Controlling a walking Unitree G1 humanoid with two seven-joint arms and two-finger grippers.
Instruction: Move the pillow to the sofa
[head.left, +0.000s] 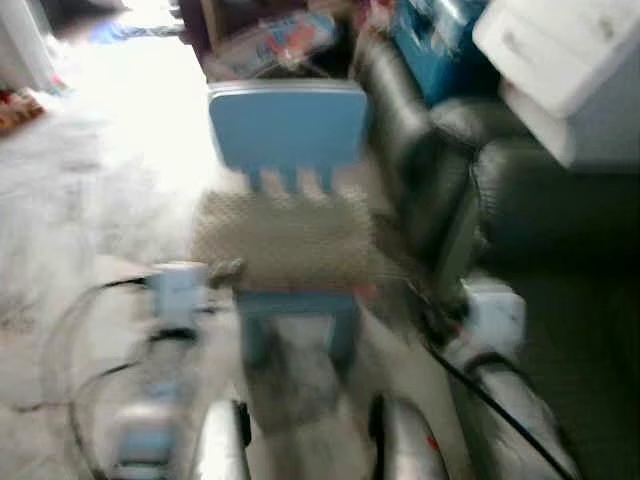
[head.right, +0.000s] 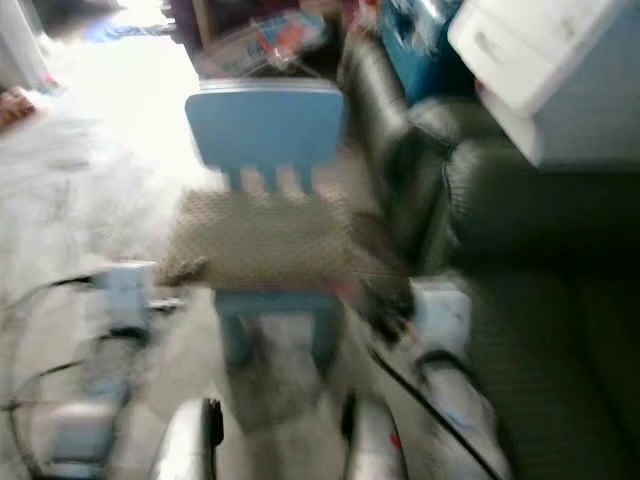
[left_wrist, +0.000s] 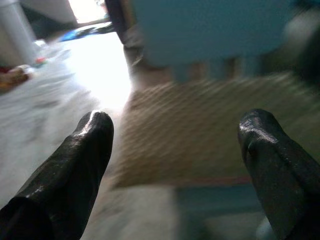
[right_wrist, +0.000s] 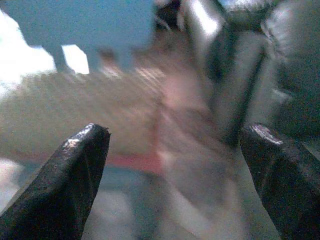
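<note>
- My head view is blurred, but I can make out the pillow (head.left: 285, 240), a flat beige quilted pad, lying on the seat of a small light-blue chair (head.left: 288, 125) directly ahead of me.
- The dark sofa (head.left: 520, 200) stands just to the right of the chair, with a white cabinet (head.left: 570, 70) above its far end.
- My left pincer (left_wrist: 175, 150) is open, fingers spread wide, pointing at the pillow's near edge without touching it.
- My right pincer (right_wrist: 175, 165) is open as well, aimed at the pillow's right side, with the sofa arm beside it.
- Both silver arms sit low in front of me, the left arm (head.left: 170, 300) near the chair's left front corner.
- Black cables (head.left: 80, 350) trail across the pale floor (head.left: 90, 190) on my left.
</note>
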